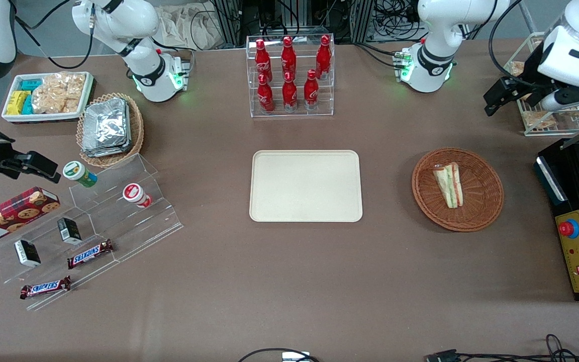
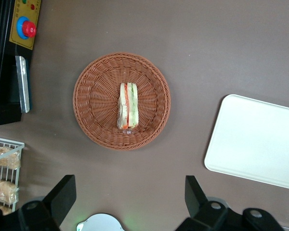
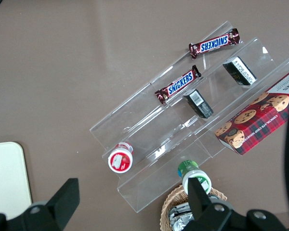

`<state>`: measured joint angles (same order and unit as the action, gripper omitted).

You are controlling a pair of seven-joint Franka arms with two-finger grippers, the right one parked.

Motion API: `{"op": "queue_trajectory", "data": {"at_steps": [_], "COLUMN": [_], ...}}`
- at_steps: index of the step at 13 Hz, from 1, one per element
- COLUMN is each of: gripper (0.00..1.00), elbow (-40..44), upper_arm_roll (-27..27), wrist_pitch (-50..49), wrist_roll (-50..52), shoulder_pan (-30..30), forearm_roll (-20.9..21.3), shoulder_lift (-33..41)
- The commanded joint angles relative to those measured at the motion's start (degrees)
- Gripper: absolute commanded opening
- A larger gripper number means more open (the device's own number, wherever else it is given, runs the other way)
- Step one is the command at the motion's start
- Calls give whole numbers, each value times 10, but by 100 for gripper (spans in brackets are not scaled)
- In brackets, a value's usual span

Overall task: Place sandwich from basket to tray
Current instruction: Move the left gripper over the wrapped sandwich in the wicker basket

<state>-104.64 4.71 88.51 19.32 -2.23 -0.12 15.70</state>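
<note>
The sandwich lies on its side in the middle of the reddish-brown basket, its narrow end toward 6 o'clock in the front view and its green and pink-red filling layers facing up. The basket stands on the brown table toward the working arm's end, well apart from the cream-beige tray, which sits flat at the table centre, nearer the front camera than the rack of red bottles. The gripper hangs raised above the table, farther from the front camera than the basket, near the wire rack. In the left wrist view its two fingers stand spread wide apart and hold nothing, with the sandwich and basket between and ahead of them.
</note>
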Motion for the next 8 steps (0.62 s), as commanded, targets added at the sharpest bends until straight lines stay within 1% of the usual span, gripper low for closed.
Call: {"op": "queue_trajectory", "data": {"at_steps": [1,4,6,7,8], "gripper": [100,100,100,100,100], "elbow": [26,31,21,2,-38], "upper_arm_roll": [-3,-4,-3,-1,-1], "wrist_pitch": [-17,-19,-25,-12,27], "wrist_roll": [-3,-2,3,5,5], "shoulder_pan": [-2,-1,7,14,16], "forearm_roll": [-6,-2,4,3,3], "shoulder_lift": [-21,-22,-29,-32,-30]}}
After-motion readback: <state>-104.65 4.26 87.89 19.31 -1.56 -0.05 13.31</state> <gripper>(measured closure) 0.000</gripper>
